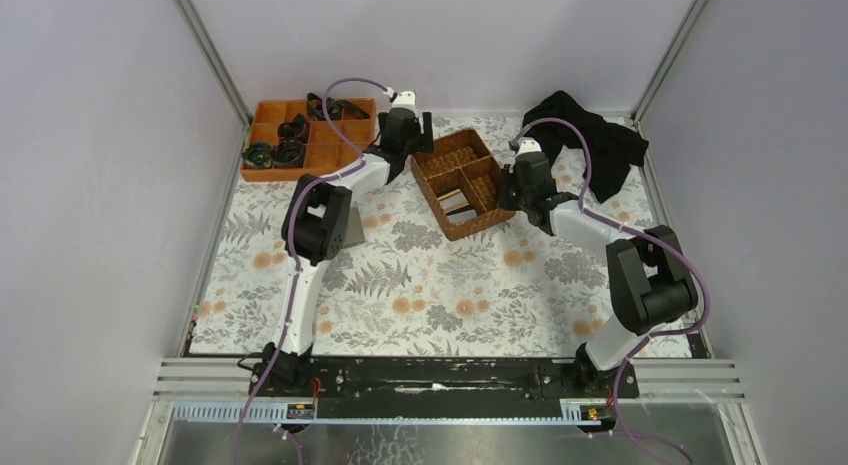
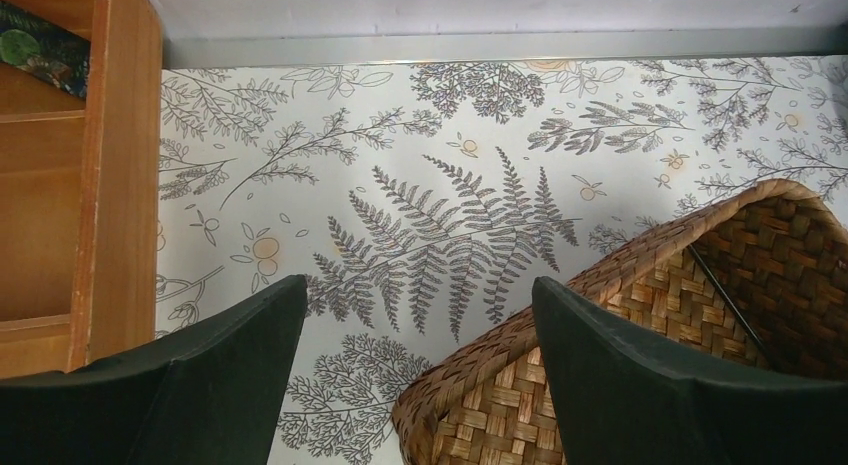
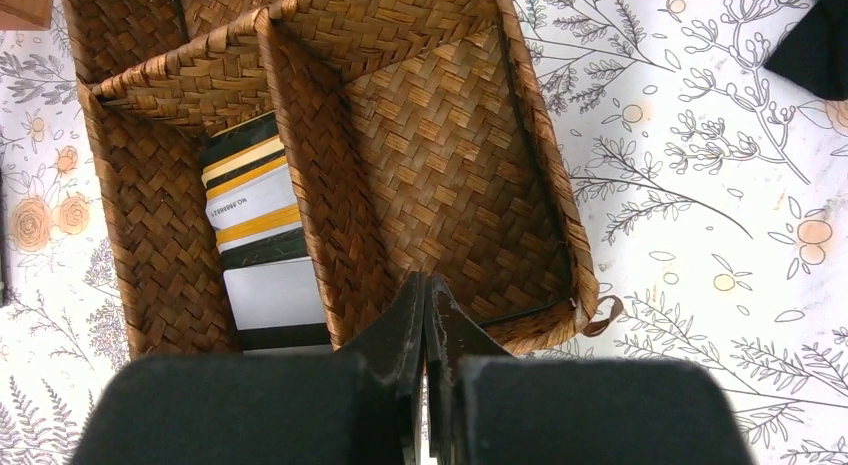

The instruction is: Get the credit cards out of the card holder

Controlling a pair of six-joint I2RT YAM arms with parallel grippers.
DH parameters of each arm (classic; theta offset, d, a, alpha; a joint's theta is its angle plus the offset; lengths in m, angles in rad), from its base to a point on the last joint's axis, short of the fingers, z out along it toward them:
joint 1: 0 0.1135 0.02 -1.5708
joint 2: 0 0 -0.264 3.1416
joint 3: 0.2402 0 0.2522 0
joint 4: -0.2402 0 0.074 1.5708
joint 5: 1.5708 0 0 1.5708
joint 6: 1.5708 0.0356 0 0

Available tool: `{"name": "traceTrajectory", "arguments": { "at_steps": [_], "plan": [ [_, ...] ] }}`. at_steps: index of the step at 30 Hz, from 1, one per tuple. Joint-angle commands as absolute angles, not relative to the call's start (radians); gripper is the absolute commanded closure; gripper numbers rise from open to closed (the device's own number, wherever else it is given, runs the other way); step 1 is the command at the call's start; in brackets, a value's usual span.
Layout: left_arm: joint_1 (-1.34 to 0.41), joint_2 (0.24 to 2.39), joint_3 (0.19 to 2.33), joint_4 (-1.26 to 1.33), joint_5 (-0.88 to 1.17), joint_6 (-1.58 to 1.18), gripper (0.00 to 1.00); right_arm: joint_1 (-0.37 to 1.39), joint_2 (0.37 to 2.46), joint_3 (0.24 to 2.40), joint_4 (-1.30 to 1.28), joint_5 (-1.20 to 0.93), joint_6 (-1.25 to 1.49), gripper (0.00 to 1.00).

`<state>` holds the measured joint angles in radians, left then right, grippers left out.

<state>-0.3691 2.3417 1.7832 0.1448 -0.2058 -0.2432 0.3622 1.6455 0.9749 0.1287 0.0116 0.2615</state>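
Work surface and enclosure. A table covered by a cloth [image 1: 450,285] printed with ferns and orange blossoms stands inside plain grey walls framed by aluminium rails. At the far left sits an orange divided tray [image 1: 268,113], at the far centre a wicker basket [image 1: 440,150], and at the far right a crumpled black cloth [image 1: 600,145].

Views compared. Only the top view shows both arms, the tray's dark contents and the card holder [image 1: 354,227], a flat pale grey panel lying on the cloth just beside the left arm's elbow and partly hidden by it. Only the right wrist view resolves the credit cards [image 3: 255,235]: an overlapping stack, white, black and gold-striped, lying flat in the basket compartment left of the woven divider.

Arm poses. The left arm reaches forward to the gap between tray and basket. The left gripper [image 2: 420,295] points forward and slightly down with its fingers spread wide above bare cloth, one finger over the basket's corner. The right arm bends inward to the basket's right side. The right gripper [image 3: 428,285] hangs over the basket's near rim with its fingers pressed together, tip to tip.
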Motion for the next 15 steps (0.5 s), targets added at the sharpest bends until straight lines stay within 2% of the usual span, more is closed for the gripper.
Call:
{"name": "traceTrajectory", "arguments": {
  "at_steps": [1, 8, 15],
  "plan": [
    [-0.368, 2.322, 1.733, 0.077, -0.249, -0.193, 0.11, 0.368, 1.657, 0.975, 0.172, -0.025, 0.27, 1.0],
    [-0.368, 2.218, 1.542, 0.073, -0.309, -0.18, 0.1, 0.367, 1.724, 1.029, 0.117, 0.102, 0.292, 1.0],
    [-0.384, 2.051, 1.317, 0.069, -0.287, -0.251, 0.1, 0.358, 1.764, 1.066, 0.134, 0.172, 0.29, 1.0]
  ]
}}
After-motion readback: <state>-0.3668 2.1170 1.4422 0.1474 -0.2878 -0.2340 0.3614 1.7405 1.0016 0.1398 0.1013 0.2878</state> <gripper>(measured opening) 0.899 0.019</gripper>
